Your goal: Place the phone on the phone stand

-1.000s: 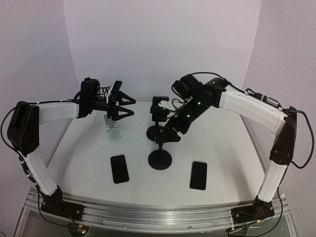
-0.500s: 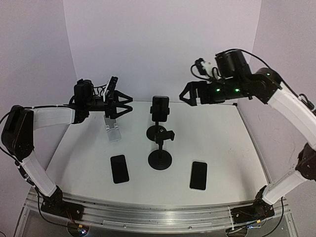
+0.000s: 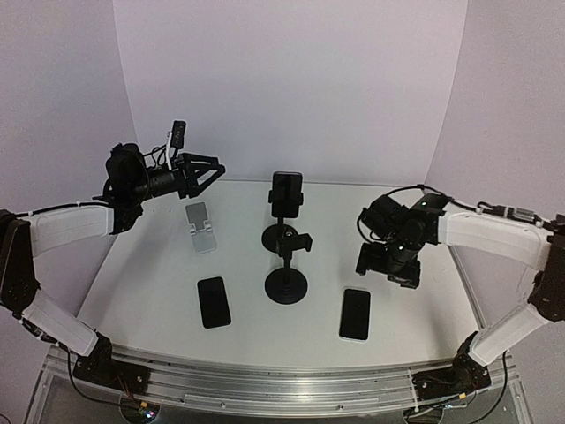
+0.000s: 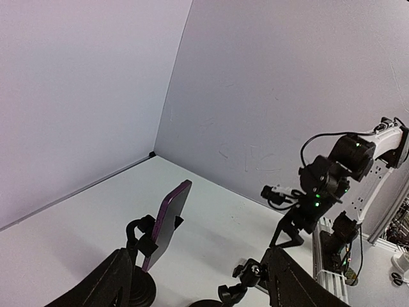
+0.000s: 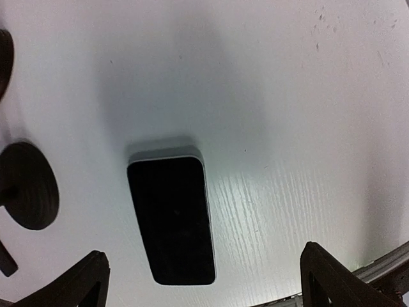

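Note:
A black phone with a silver edge (image 3: 355,314) lies flat on the white table at front right. It shows in the right wrist view (image 5: 171,217) between my spread fingers. My right gripper (image 3: 388,272) is open and empty, pointing down just behind this phone. A second black phone (image 3: 213,301) lies at front left. A black stand with a round base (image 3: 286,284) has an empty clamp (image 3: 292,242). Behind it a second black stand holds a purple-edged phone (image 3: 286,193) upright, also in the left wrist view (image 4: 167,220). My left gripper (image 3: 212,170) is open and empty, high at back left.
A small silver folding stand (image 3: 201,226) sits at back left, below my left gripper. The round base of the front stand shows at the left edge of the right wrist view (image 5: 25,185). The table's front edge lies close in front of the right phone.
My right arm has swung from high at the back down to just over the front right phone. My left gripper has risen and drawn back to the left.

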{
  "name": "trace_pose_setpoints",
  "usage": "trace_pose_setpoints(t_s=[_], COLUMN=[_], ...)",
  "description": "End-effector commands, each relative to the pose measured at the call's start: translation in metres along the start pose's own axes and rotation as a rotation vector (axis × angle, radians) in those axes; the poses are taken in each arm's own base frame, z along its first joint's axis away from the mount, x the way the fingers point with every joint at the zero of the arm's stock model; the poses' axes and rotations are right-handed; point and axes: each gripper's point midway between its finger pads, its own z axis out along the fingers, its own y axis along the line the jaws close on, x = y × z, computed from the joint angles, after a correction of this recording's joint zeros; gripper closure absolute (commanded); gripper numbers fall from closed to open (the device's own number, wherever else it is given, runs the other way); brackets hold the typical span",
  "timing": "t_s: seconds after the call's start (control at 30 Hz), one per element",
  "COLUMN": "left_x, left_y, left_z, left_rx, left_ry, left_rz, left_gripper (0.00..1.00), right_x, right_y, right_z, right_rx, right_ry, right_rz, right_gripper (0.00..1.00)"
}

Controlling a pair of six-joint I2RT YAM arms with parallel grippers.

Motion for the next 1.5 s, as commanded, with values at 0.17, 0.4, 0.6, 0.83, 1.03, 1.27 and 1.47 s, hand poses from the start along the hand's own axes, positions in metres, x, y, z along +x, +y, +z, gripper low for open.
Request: trace_pose_setpoints(t_s=[0.17,0.4,0.6,0.83,1.03,1.27,1.47], left_x=[-0.013,-0.010,-0.008,-0.007,-0.009,-0.009,-0.008], left_y=[-0.014,-0.011,-0.010,-0.007,-0.005,-0.005,-0.008], left_z=[-0.011,-0.009,-0.008,-0.007,-0.006,-0.004,-0.004], left_rx=[-0.010,-0.009,-0.009,-0.015,-0.022,-0.018,0.001], left_ry=[-0.064,-0.060,-0.054,-0.052,-0.053,-0.050,-0.047], left_rz=[0.007,0.002,0.009,0.014,0.037,0.052,0.069], left_gripper=[0.28,0.28,0.28,0.28,0.28,0.28,0.29], right_x=[0.058,0.068,0.085,0.098,0.102,0.092,0.053], right_y=[0.046,0.045,0.033,0.023,0.021,0.028,0.045], right_z=[0.049,0.076,0.095,0.112,0.121,0.117,0.082], right_rx=[-0.084,-0.025,0.031,0.054,0.046,0.032,-0.037], right_ry=[0.186,0.231,0.280,0.308,0.310,0.261,0.063], right_rz=[-0.050,-0.080,-0.103,-0.124,-0.139,-0.175,-0.195], right_gripper=[0.02,0.02,0.02,0.08,0.30,0.46,0.55])
